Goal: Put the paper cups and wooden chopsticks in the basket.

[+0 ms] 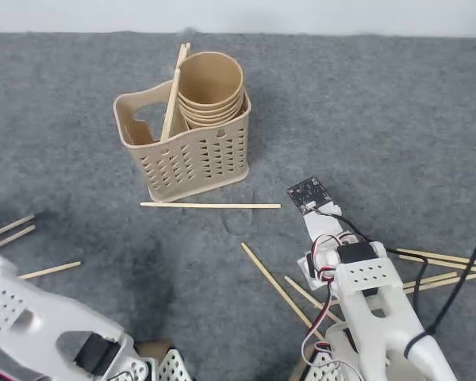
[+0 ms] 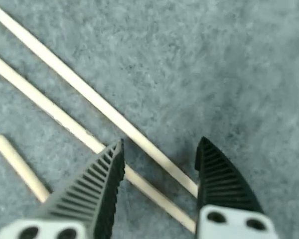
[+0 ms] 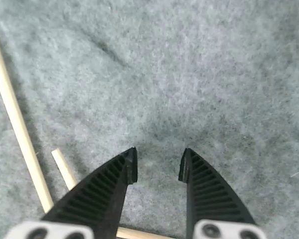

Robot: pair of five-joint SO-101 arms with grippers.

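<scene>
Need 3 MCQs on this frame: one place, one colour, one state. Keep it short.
1. Where is the stack of paper cups?
A in the basket
B beside the basket
C in a gripper

2. What colour is the basket?
A blue
B beige
C red

3. The left gripper is:
A shut on something
B shut on nothing
C open

Answers:
1 A, the stack stands inside the basket's walls.
2 B, its perforated wall is beige.
3 C, its jaws stand apart above loose chopsticks.
</scene>
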